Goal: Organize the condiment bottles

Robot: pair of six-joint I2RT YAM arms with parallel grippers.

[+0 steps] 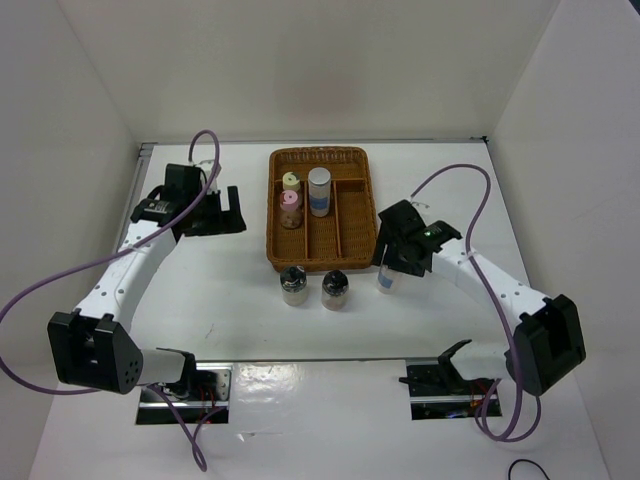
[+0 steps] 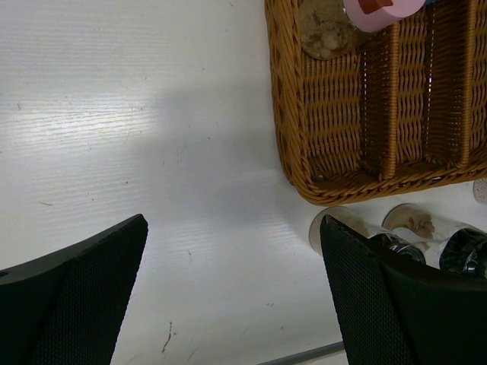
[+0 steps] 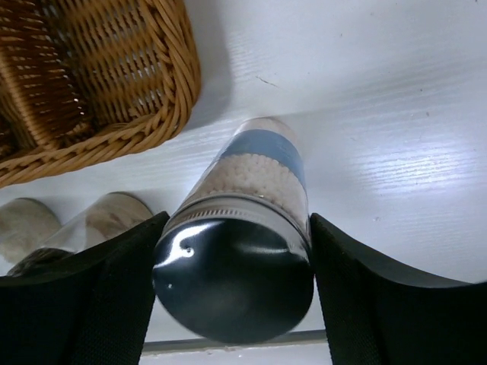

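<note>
1. Left gripper (image 1: 228, 210): released, jaws wide apart, holding nothing. It hangs over bare desk (image 1: 200, 290) toward the left edge, just beside the left rim of the wicker tray (image 1: 320, 152). No jar lies between its fingers; the nearest jars are apart from it, to its right.

2. Tray: set at the middle of the desk, toward the far edge. Its leftmost compartment holds the yellow-capped jar (image 1: 291, 181) at the far end and the pink-capped jar (image 1: 290, 200) just nearer, both upright. The next compartment holds one grey-capped jar (image 1: 319, 190) with a blue label band. No writing is legible on any label.

3. In front of the tray's near rim, toward the near edge, stand the left black-capped jar (image 1: 293, 285) and the right black-capped jar (image 1: 335, 290), side by side and apart from the tray.

4. Right gripper (image 1: 392, 262): closing on the second grey-capped jar (image 3: 259, 163), one finger at each side of the cap. The jar has a blue band below pale granules; no brand can be read. It sits just off the tray's near right corner, and its base appears to rest on the desk.
</note>
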